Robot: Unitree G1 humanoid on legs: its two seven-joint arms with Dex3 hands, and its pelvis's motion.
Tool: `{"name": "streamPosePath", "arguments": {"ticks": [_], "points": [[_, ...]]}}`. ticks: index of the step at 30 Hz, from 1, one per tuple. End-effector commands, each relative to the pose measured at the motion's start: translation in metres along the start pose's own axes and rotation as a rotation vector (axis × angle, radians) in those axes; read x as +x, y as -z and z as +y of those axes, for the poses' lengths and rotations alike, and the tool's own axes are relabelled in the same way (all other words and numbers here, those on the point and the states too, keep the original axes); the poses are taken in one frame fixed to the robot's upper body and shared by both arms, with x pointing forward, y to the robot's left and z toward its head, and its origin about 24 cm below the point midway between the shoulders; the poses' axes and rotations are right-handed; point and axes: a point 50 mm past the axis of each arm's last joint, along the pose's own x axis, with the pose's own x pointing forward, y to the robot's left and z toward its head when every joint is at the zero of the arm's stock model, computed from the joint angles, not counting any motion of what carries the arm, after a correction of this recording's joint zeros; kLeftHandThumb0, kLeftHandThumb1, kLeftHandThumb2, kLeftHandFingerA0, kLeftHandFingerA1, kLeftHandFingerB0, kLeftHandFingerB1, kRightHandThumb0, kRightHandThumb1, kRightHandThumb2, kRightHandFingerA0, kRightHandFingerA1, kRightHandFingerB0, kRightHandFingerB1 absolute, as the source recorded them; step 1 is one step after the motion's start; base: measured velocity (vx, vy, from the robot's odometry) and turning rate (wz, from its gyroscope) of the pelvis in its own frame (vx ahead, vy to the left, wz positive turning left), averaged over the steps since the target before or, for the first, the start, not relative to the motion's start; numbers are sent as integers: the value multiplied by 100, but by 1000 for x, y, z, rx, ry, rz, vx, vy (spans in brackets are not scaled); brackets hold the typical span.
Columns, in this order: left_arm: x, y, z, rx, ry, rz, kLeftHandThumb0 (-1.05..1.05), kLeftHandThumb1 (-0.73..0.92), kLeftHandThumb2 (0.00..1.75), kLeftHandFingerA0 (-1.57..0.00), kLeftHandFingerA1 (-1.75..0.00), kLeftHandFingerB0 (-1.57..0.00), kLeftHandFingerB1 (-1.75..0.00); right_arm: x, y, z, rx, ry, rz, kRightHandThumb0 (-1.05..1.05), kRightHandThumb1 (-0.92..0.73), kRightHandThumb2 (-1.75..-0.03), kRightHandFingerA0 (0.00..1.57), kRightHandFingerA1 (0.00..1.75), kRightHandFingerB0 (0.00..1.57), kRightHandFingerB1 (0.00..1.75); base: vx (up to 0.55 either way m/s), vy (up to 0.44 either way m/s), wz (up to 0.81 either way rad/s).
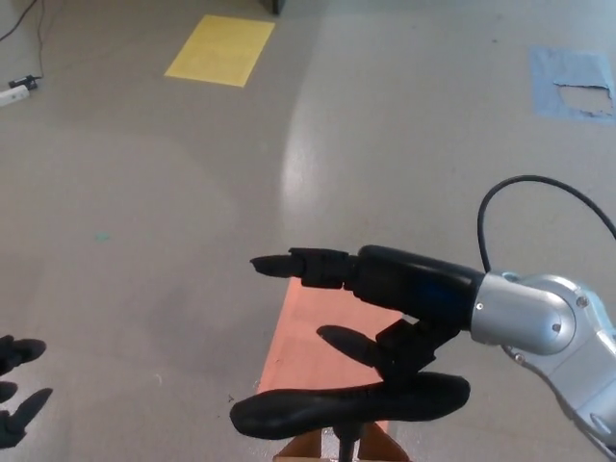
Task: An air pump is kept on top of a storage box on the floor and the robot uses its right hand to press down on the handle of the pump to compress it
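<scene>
The pump's black handle lies crosswise at the bottom centre, with its thin shaft dropping to the cardboard box at the frame's lower edge. My right hand comes in from the right, directly above the handle's right half. Its fingers stretch out flat to the left and the thumb hangs below, just over the handle, so the hand is open. Whether the palm touches the handle is hidden. Only the fingertips of my left hand show at the lower left edge.
An orange sheet lies on the grey floor under the pump. A yellow sheet lies at the far upper left, a torn blue patch at the upper right. A black cable loops above my right wrist.
</scene>
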Motion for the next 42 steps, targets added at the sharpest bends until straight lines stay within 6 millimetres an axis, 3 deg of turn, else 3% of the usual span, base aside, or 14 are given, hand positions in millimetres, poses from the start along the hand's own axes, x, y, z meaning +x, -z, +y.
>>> {"name": "streamPosePath", "arguments": {"ticks": [1,3,4,8,9,16,17,19,20,33,42], "points": [[-2,1,9,34,-27,0,-63,88,66,-24,-33,-15,-28,-7,-14,-1,-31,-13,-69,-91,-81,-113,0,14,0,9,0,0,0],[-2,0,9,21,-25,-4,-62,87,65,-24,-34,-15,-28,-11,-23,-4,-52,-16,-99,-93,-83,-116,0,12,0,7,0,0,0],[-2,0,9,11,-21,-1,-34,57,110,-1,-47,-1,-47,-15,-31,-7,-70,-5,-133,-91,-83,-115,0,14,0,6,0,0,0],[-2,1,9,1,-18,-3,-34,57,110,-1,-47,0,-47,-23,-47,-19,-99,25,-185,-91,-83,-115,0,15,0,8,0,0,0],[-3,1,9,-3,-19,-5,-64,86,65,-24,-35,-14,-28,-25,-49,-21,-103,34,-191,-91,-83,-115,0,13,0,9,0,0,0],[-4,6,6,5,-15,16,-63,85,65,-24,-34,-15,-28,-38,-70,-49,-165,118,-214,-92,-84,-116,0,14,0,6,0,0,0],[-4,6,6,8,-16,15,-68,73,86,-20,-42,-13,-38,-39,-71,-50,-168,122,-219,-91,-84,-116,0,13,0,7,0,0,0],[-4,6,6,9,-17,14,-68,73,86,-20,-42,-13,-38,-40,-71,-51,-170,124,-222,-91,-84,-116,0,13,0,7,0,0,0],[-5,6,6,16,-16,12,-64,86,65,-26,-35,-15,-28,-40,-70,-49,-157,118,-218,-91,-83,-115,0,15,0,7,0,0,0],[-4,4,5,30,-10,5,-63,87,65,-25,-34,-16,-28,-28,-28,-15,-77,36,-93,-93,-79,-114,0,19,0,8,0,0,0],[-4,6,4,0,-10,6,-64,85,65,-26,-35,-16,-28,-28,-26,6,-30,-19,-113,-92,-68,-105,0,14,0,7,0,0,0]]}}
